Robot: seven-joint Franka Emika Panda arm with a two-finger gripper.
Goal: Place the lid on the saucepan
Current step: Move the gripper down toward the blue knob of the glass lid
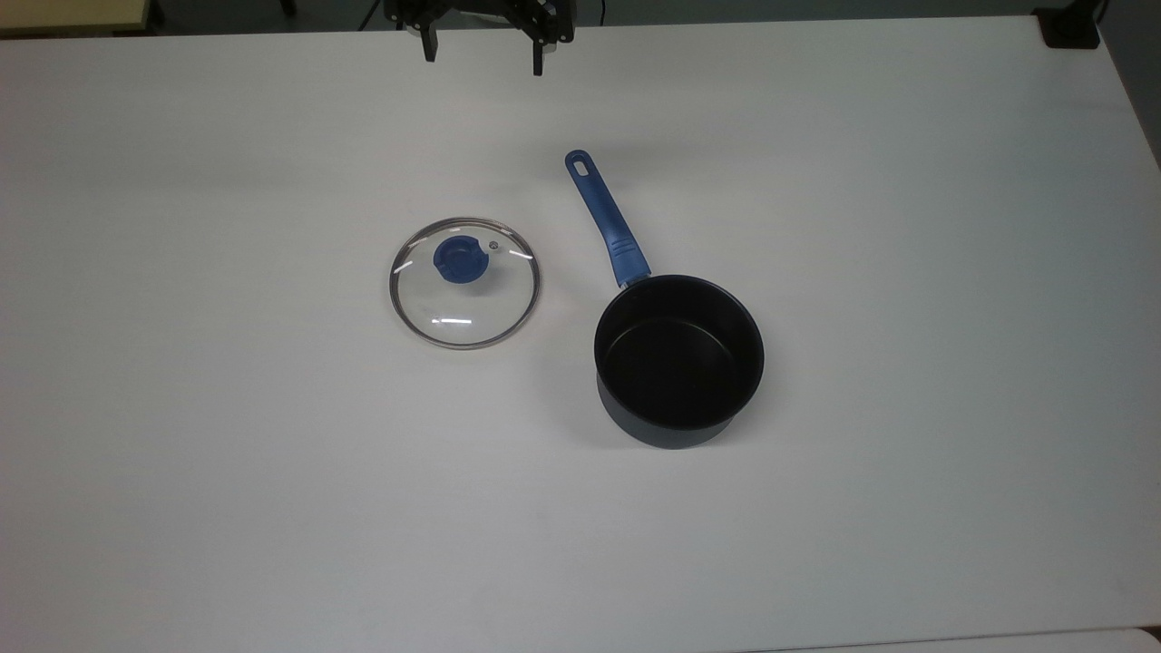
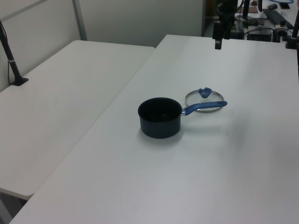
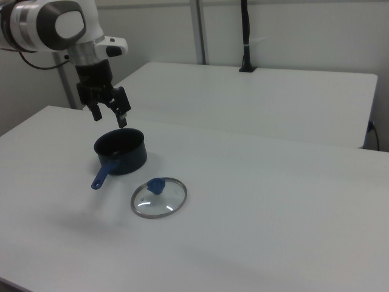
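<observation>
Top view: we log the lid [image 1: 464, 282] flat on the white table [image 1: 181, 408], knob up, left of the saucepan [image 1: 678, 360], not touching it; gripper [image 1: 483, 56] at the far edge, jaws spread, empty.
Left view: pan handle crosses before the lid.
Right view: gripper hangs above the pan.

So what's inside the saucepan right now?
Nothing: the saucepan shows a bare black floor and walls in the top view. The lid lies flat on the table beside it. The near inner wall is hidden.
</observation>
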